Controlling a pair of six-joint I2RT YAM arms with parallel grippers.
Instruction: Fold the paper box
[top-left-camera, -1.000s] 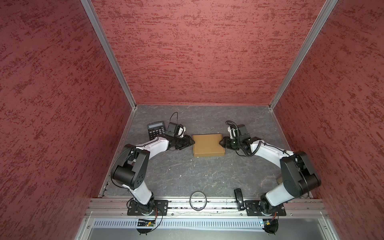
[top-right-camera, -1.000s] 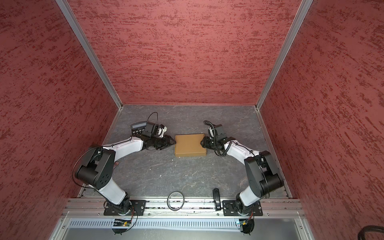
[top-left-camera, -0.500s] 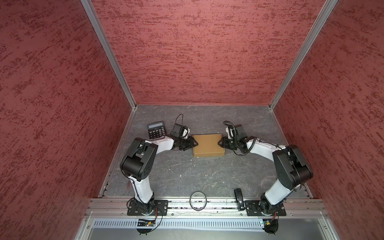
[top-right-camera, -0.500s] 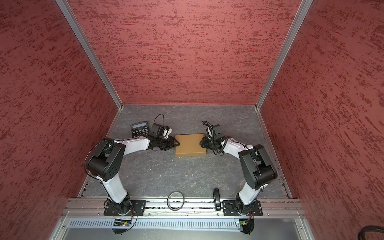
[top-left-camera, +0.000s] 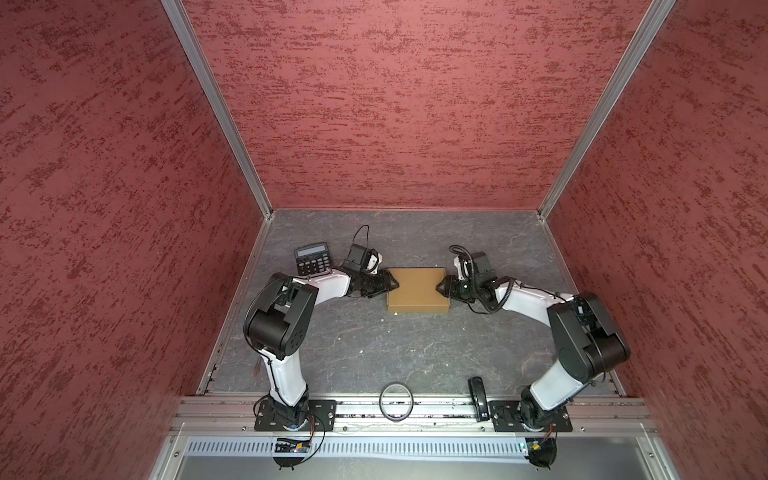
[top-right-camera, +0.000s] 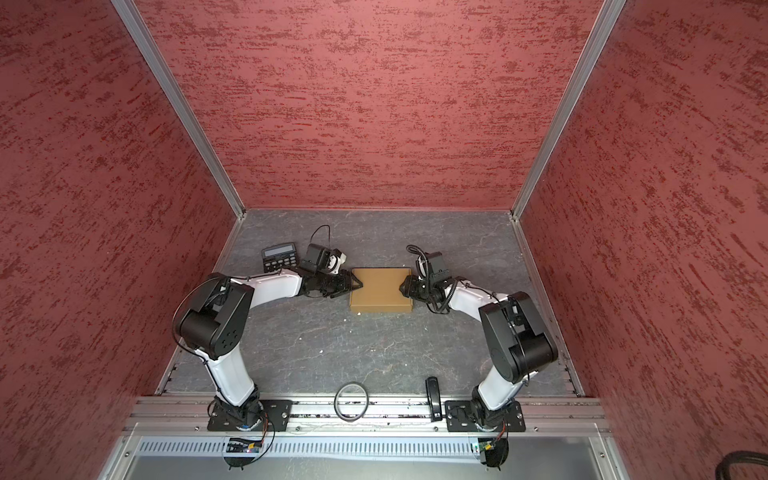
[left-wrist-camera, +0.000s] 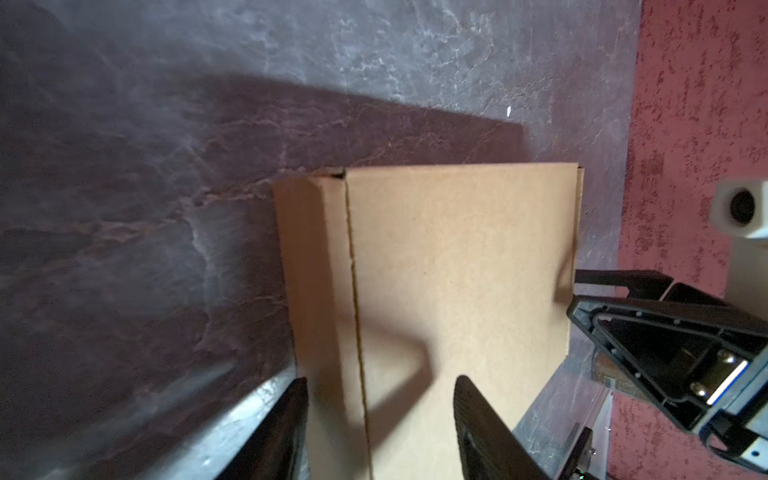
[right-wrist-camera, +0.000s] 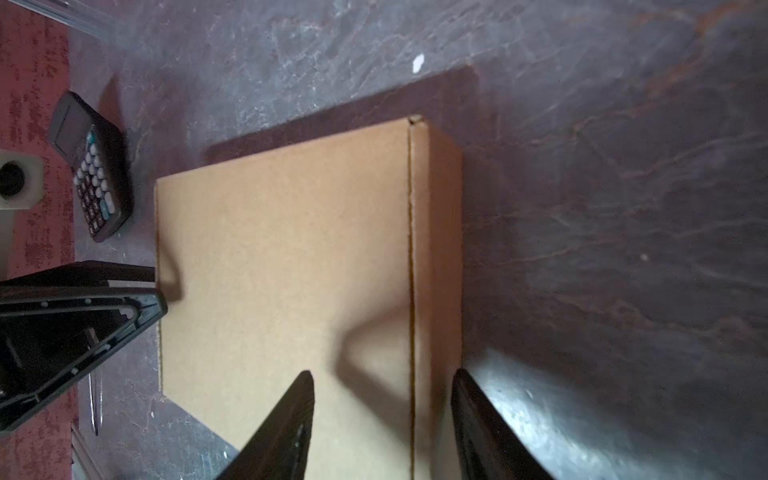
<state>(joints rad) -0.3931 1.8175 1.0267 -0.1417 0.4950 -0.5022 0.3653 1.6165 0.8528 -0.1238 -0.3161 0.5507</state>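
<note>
The paper box (top-left-camera: 417, 286) (top-right-camera: 380, 289) lies closed and flat on the grey table, a tan cardboard mailer with its lid down. My left gripper (top-left-camera: 395, 284) (left-wrist-camera: 378, 379) is at the box's left edge and turned on its side. It is open: one finger (left-wrist-camera: 469, 407) hovers over the lid and throws a shadow on it, while the other sits low outside the side wall. My right gripper (top-left-camera: 439, 286) (right-wrist-camera: 382, 371) mirrors this at the right edge, also open, straddling that side wall of the box (right-wrist-camera: 282, 257). Each wrist view shows the opposite gripper's tips at the far edge.
A dark calculator (top-left-camera: 312, 259) (right-wrist-camera: 93, 166) lies behind the left forearm near the left wall. A black ring (top-left-camera: 395, 401) and a slim black device (top-left-camera: 477, 397) rest on the front rail. Red walls enclose three sides.
Both arms' elbows have swung inward and risen, while the grippers stayed at the box's two side edges. The box has not moved.
</note>
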